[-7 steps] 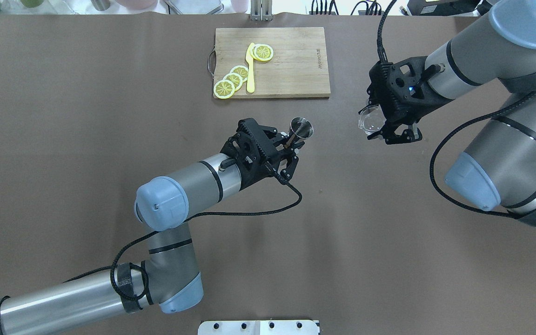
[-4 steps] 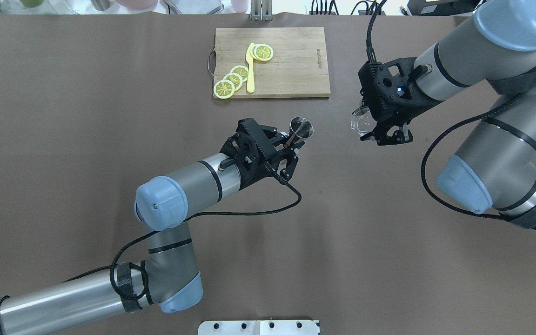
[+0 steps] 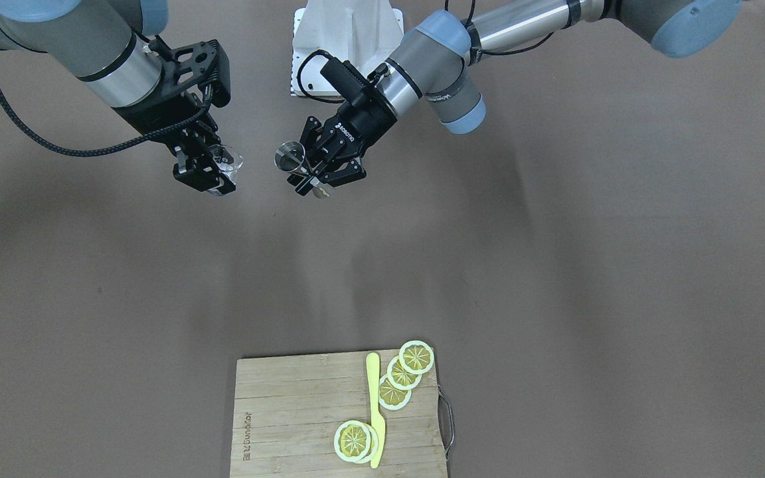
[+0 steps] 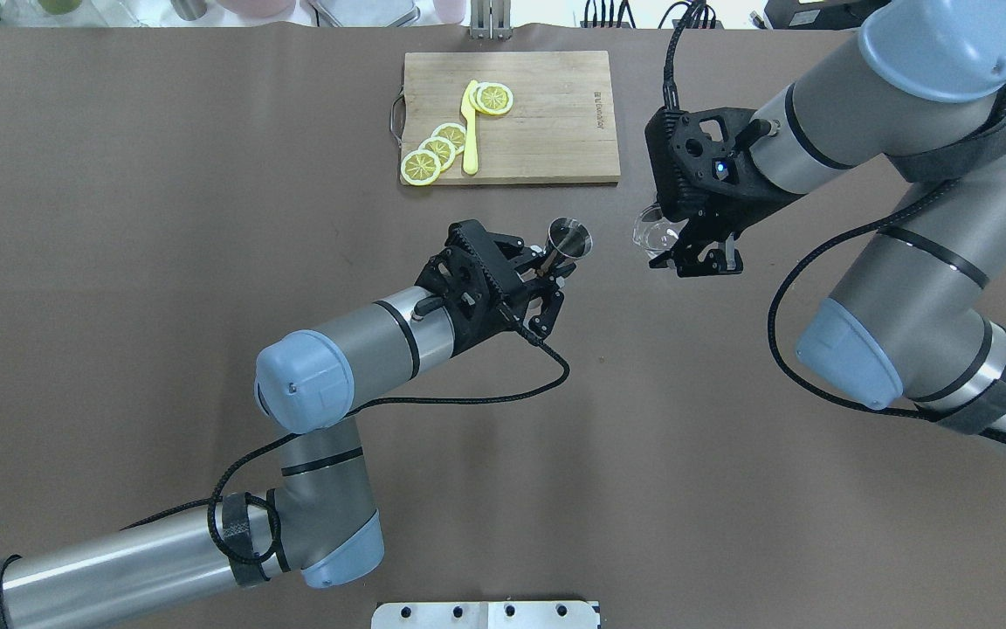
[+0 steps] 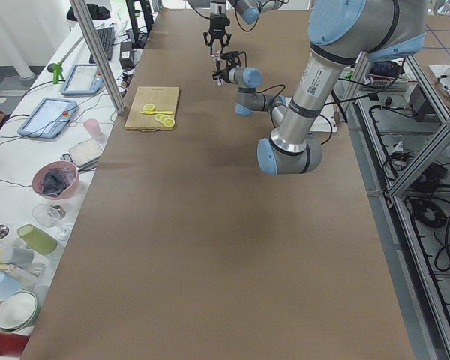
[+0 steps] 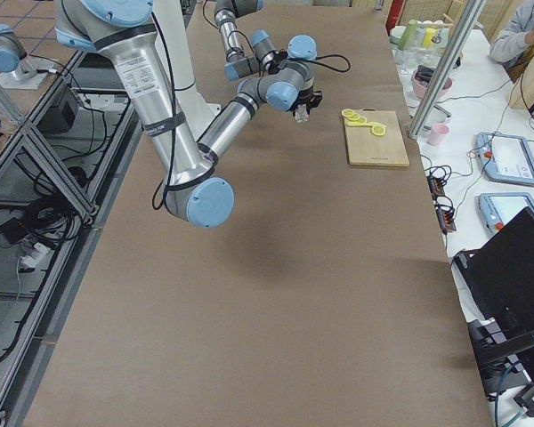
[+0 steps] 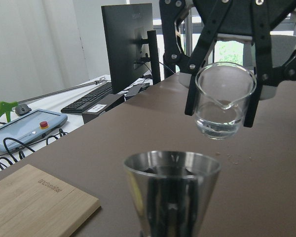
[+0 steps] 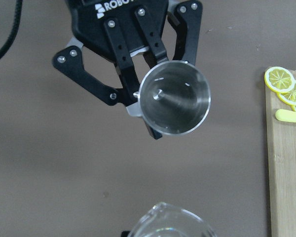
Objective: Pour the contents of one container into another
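The steel jigger (image 4: 569,238) hangs above the table's middle, upright, with my left gripper (image 4: 549,262) shut on its waist. In the right wrist view its open cone (image 8: 173,98) faces up between black fingers (image 8: 119,54). The clear glass (image 4: 653,234) is held in my right gripper (image 4: 673,249), which is shut on it, a short gap to the jigger's right. From the left wrist view the glass (image 7: 223,101) hangs beyond and slightly above the jigger's rim (image 7: 171,170), tipped a little. In the front view the glass (image 3: 226,162) and jigger (image 3: 289,157) are close but apart.
A wooden cutting board (image 4: 555,122) with lemon slices (image 4: 437,150) and a yellow knife (image 4: 470,127) lies at the far middle of the table. The robot's base plate (image 4: 485,614) is at the near edge. Cups and bowls crowd a side table (image 5: 30,240).
My right arm has carried the glass leftward, narrowing the gap to the jigger. The left arm and jigger have barely moved.
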Action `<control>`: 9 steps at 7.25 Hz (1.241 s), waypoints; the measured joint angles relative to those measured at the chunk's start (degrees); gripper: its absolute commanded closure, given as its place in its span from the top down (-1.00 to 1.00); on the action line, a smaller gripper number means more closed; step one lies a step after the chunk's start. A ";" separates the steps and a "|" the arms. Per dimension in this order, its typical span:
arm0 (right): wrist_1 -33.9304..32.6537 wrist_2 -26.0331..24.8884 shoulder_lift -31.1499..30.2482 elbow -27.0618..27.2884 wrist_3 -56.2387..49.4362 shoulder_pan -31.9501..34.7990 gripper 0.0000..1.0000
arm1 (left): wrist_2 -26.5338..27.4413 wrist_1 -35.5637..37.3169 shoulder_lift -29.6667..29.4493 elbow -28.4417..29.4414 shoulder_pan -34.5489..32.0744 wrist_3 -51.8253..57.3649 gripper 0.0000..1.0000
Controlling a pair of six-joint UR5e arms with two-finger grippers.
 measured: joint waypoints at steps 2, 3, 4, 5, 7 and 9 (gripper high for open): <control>-0.48 0.04 0.85 0.40 4.24 -0.02 -1.00 | 0.22 -0.21 -0.02 -0.18 -0.02 -0.06 -1.00; -1.29 -0.01 1.07 0.76 5.31 -0.02 -1.00 | 0.31 -0.26 -0.02 -0.24 -0.02 -0.08 -1.00; -2.34 -0.14 1.40 1.02 5.68 -0.05 -1.00 | 0.36 -0.30 -0.02 -0.28 -0.02 -0.08 -1.00; -3.26 -0.36 1.80 1.17 5.78 -0.14 -1.00 | 0.36 -0.32 -0.05 -0.31 -0.02 -0.09 -1.00; -5.61 -0.81 3.53 1.24 5.91 -0.24 -1.00 | 0.40 -0.33 -0.09 -0.35 -0.02 -0.09 -1.00; -7.51 -1.37 4.98 1.40 6.00 -0.28 -1.00 | 0.40 -0.39 -0.11 -0.40 -0.18 -0.11 -1.00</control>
